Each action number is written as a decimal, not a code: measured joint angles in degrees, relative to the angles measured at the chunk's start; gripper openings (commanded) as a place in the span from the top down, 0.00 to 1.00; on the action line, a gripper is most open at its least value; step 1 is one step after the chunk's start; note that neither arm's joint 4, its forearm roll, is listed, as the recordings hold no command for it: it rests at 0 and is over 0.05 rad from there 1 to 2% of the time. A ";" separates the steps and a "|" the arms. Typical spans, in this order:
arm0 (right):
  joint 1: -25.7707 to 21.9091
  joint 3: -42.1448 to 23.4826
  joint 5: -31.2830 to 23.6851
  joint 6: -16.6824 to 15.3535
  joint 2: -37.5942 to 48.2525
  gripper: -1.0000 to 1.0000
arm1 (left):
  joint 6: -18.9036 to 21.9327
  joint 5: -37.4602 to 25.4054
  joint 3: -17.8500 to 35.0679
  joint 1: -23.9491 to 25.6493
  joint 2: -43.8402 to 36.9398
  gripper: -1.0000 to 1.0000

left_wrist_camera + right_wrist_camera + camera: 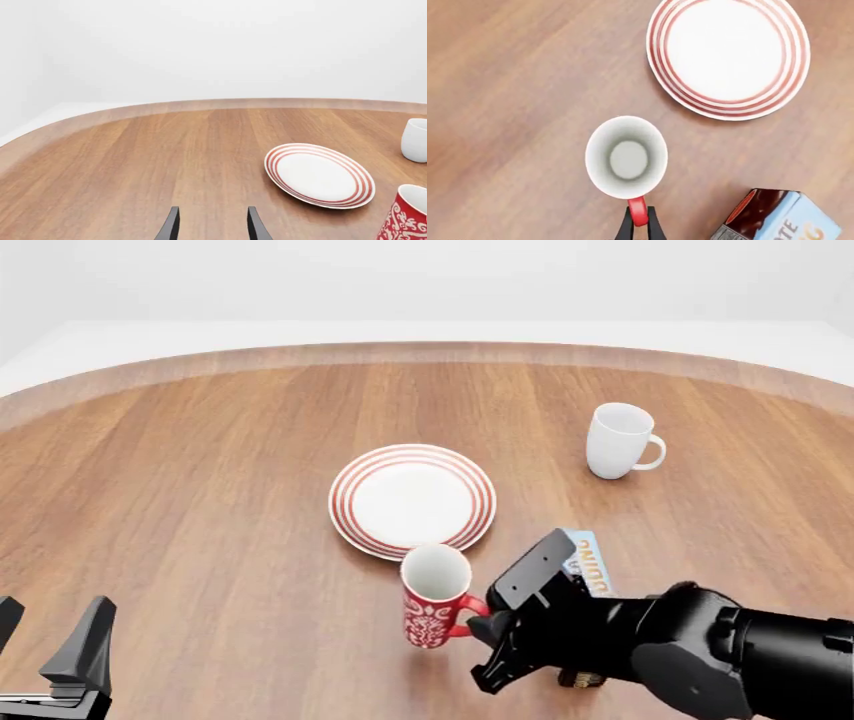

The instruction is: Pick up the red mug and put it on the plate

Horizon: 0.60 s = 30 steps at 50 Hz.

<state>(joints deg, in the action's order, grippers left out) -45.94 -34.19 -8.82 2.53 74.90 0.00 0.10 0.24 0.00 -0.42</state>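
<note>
Right pincer is clenched on the small red handle of the red mug; in the right wrist view its two dark fingertips press against either side of the handle, just below the mug's white mouth. From the front, the black right arm comes in low from the right, and the pincer meets the mug at its right side.

That mug stands upright on the wooden counter, near the front edge of the plate but not on it. The right wrist view looks straight down into the mug's white inside, and a strip of bare wood shows between mug and plate there. In the front view the mug's rim overlaps the plate's near edge, so from that angle alone contact cannot be told. The mug's white ornamental pattern shows on its red wall in the front view and in the left wrist view.

Left pincer is released, its two dark fingers well apart with nothing between them, low at the front left of the counter and well away from the mug and plate.

A plain white mug stands upright farther back on the right, its handle pointing right. A small blue carton with lettering lies beside the right arm, between the white mug and the arm, partly hidden by it.
</note>
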 measured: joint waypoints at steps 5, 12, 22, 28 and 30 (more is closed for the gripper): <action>0.61 -0.56 -1.76 -0.85 -2.59 1.00 | 0.00 0.00 0.00 0.00 0.00 0.00; 1.75 -1.78 -3.69 -2.35 -5.17 1.00 | 0.00 0.00 0.00 0.00 0.00 0.00; 3.24 -4.54 -5.91 -4.79 -6.93 1.00 | 0.00 0.00 0.00 0.00 0.00 0.00; 4.46 -6.80 -7.00 -6.46 -7.14 1.00 | 0.00 0.00 0.00 0.00 0.00 0.00; 4.92 -7.53 -7.32 -7.00 -7.18 1.00 | 0.00 0.00 0.00 0.00 0.00 0.00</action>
<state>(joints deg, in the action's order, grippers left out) -41.02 -41.72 -16.14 -4.47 67.73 0.00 0.10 0.24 0.00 -0.42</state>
